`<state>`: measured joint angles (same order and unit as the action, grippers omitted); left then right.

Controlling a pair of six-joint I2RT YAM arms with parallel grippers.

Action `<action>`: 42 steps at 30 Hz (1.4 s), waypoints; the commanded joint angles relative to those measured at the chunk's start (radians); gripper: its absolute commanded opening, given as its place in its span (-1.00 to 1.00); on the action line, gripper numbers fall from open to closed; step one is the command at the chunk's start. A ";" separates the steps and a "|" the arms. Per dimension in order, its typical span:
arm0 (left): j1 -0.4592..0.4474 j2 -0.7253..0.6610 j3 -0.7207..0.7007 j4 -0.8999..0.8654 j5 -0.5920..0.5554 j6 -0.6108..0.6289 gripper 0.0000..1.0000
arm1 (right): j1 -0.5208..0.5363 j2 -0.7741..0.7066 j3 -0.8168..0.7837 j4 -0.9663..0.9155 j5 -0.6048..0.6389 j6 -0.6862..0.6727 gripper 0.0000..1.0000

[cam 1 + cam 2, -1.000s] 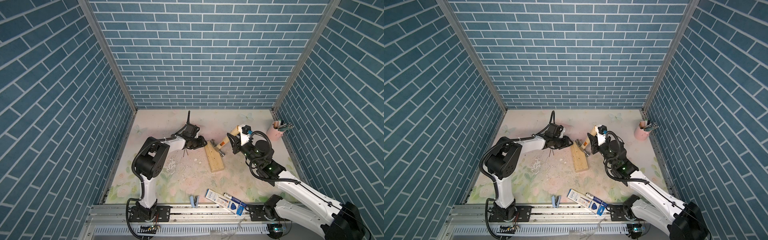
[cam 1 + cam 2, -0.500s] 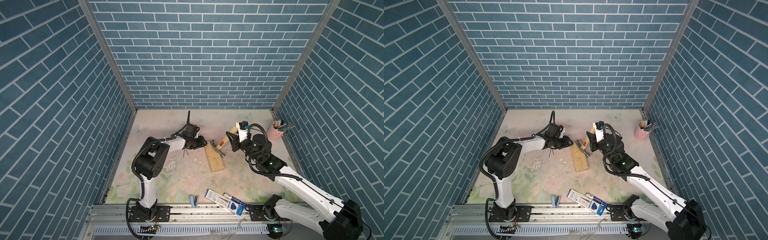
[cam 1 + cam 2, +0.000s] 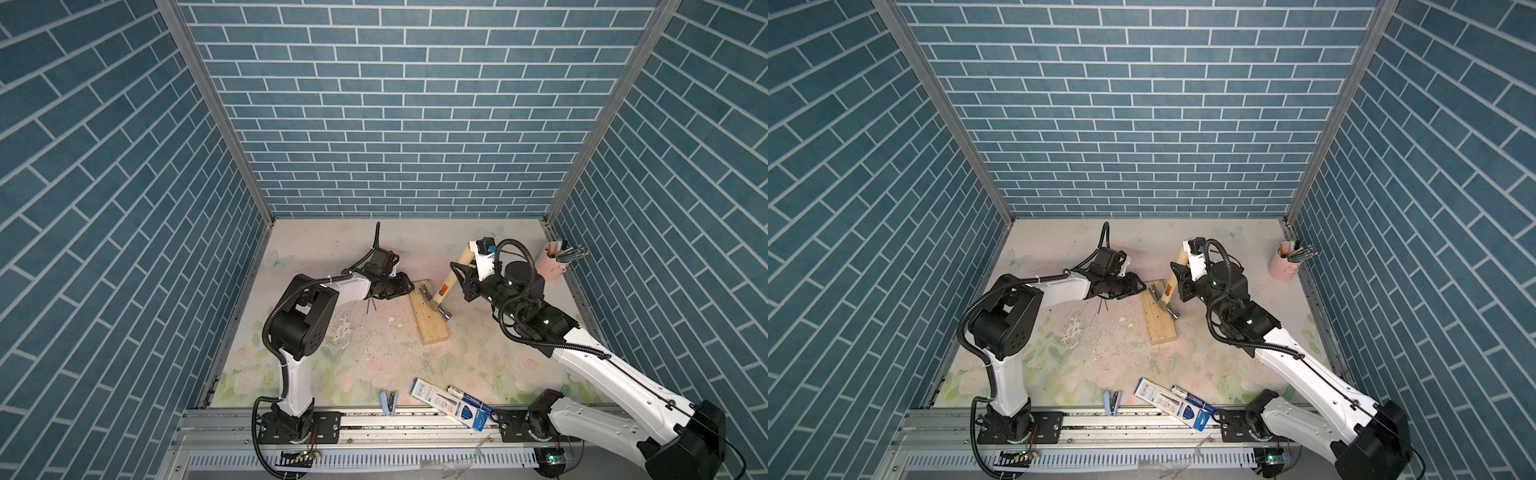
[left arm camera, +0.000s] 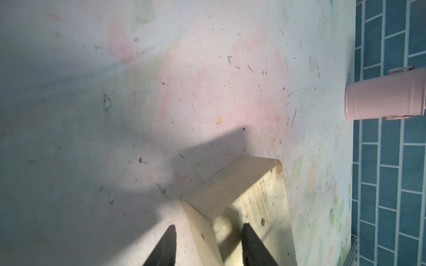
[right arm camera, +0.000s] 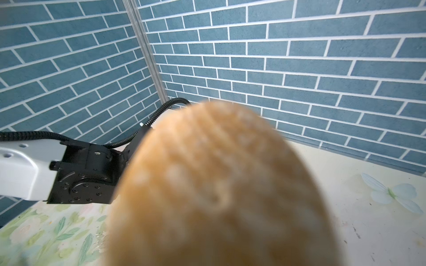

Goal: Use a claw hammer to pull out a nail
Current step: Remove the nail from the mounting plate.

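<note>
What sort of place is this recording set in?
Probably a staged robot test booth, not a real workshop: blue brick-pattern wall panels on three sides, two arms mounted on a metal rail, a floral-print tabletop.

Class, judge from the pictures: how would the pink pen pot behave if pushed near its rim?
The pink pen pot stands taller than wide, so it would probably tip rather than slide. Its pens lean out one side, likely spilling.
</note>
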<state>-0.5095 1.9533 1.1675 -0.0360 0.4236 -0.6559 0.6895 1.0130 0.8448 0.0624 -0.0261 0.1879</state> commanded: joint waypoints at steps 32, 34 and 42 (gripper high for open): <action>0.065 -0.312 0.026 -0.443 -0.146 0.234 -0.04 | -0.009 0.095 0.324 -0.177 -0.002 0.125 -1.00; 0.077 -0.335 0.024 -0.459 -0.143 0.245 -0.02 | -0.016 0.106 0.332 -0.183 -0.015 0.135 -1.00; 0.104 -0.396 0.043 -0.541 -0.108 0.304 0.04 | -0.063 0.143 0.349 -0.173 -0.110 0.199 -1.00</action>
<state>-0.4137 1.5829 1.1805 -0.5121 0.3077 -0.3950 0.6422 1.1660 1.1213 -0.2249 -0.0731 0.2924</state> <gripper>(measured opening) 0.520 0.241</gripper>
